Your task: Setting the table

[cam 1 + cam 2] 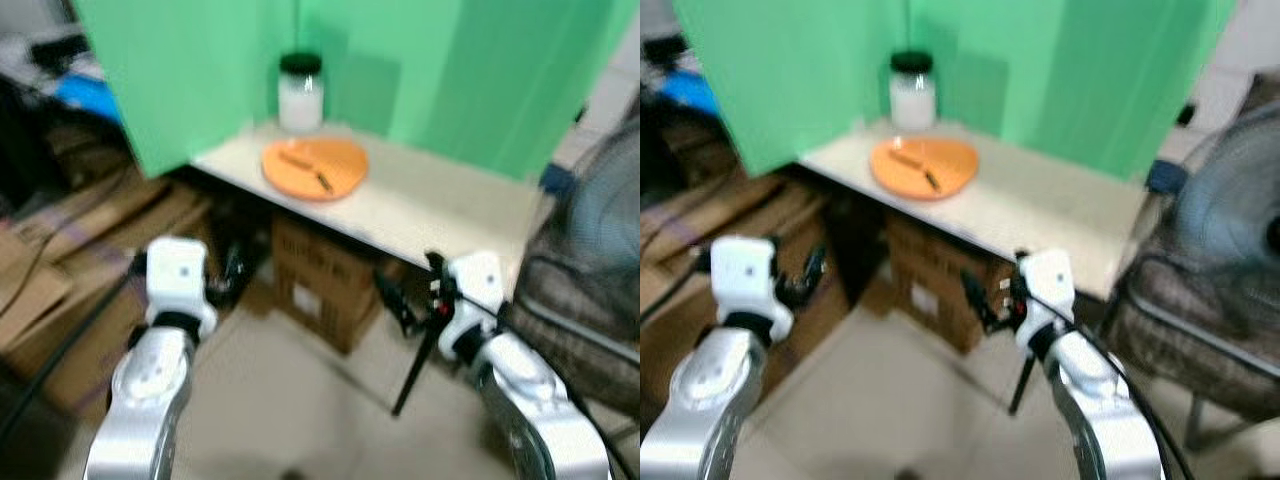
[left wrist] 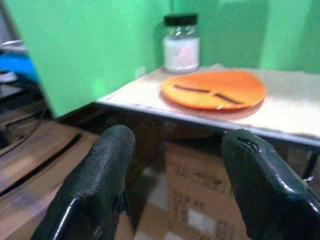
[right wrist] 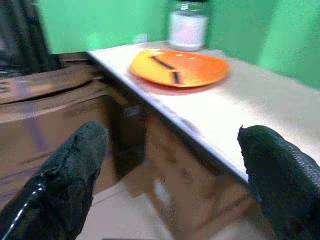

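We're short of the pale table [image 1: 430, 205], both claws spread open and empty. The flat round orange plate [image 1: 315, 167] lies ahead of the left claw [image 2: 175, 190], up-left of the right claw [image 3: 175, 175]; left looks nearer.

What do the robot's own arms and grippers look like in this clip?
Both arms are glossy silver, rounded shells ending in white, boxy wrist blocks. The left arm's block has a small dark dot on its face. The right arm carries thin black cables, with a small red spot near its wrist. Each gripper, left gripper and right gripper, has two thick, rounded black fingers with a pebbled, slightly shiny surface.
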Tool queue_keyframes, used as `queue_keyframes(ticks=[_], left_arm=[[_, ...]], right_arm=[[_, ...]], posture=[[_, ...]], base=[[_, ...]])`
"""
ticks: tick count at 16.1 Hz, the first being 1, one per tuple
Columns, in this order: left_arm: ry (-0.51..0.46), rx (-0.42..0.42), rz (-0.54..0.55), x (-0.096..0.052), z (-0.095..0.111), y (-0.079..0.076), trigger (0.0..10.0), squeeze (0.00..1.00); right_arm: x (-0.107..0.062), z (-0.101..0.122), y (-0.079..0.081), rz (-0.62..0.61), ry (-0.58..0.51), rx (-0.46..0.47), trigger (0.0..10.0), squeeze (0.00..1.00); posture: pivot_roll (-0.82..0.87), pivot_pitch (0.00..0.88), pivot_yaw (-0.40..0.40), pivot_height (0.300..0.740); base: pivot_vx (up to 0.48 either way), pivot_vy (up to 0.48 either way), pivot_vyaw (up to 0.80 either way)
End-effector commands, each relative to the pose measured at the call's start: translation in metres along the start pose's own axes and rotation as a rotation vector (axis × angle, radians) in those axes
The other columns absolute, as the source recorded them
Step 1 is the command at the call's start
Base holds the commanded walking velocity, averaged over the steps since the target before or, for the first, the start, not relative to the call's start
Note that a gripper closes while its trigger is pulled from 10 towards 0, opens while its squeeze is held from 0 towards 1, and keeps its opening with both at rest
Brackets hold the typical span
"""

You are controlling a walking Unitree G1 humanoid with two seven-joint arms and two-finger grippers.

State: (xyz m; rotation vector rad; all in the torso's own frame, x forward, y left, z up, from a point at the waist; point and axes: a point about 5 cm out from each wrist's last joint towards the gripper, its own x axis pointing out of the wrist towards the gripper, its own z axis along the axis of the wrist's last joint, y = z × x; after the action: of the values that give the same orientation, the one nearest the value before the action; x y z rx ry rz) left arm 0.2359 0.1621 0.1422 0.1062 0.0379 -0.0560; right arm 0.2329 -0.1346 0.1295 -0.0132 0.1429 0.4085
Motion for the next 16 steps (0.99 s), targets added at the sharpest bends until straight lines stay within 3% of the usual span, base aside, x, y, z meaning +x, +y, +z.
queue_keyframes(ticks=[1,4,6,13,16], left_arm=[[-0.019,-0.007,-0.023,0.002,0.004,-0.006,10.0,0.00],[-0.017,-0.035,-0.008,0.000,0.002,-0.007,10.0,0.00],[0.004,-0.016,0.002,-0.004,-0.004,-0.006,10.0,0.00],[-0.005,0.009,-0.033,-0.006,0.001,-0.004,10.0,0.00],[0.002,0.030,-0.055,-0.005,0.000,-0.004,10.0,0.00]], right_arm=[[0.000,0.002,-0.008,-0.033,-0.009,-0.005,10.0,1.00],[0.000,0.005,-0.008,-0.007,-0.015,0.016,10.0,1.00],[-0.001,0.002,-0.009,-0.003,0.007,-0.031,10.0,1.00],[-0.009,-0.002,-0.006,-0.041,0.007,-0.007,10.0,1.00],[-0.004,-0.004,-0.005,-0.029,0.013,0.007,10.0,1.00]], posture=[[-0.02,0.000,-0.011,0.740],[-0.02,0.007,-0.027,0.740],[-0.03,0.013,-0.031,0.740],[-0.01,0.009,0.002,0.740],[0.02,0.011,-0.006,0.740]], base=[[0.330,0.000,0.00],[0.323,0.000,0.00],[0.321,0.000,0.00],[0.319,0.000,0.00],[0.311,0.000,-0.17]])
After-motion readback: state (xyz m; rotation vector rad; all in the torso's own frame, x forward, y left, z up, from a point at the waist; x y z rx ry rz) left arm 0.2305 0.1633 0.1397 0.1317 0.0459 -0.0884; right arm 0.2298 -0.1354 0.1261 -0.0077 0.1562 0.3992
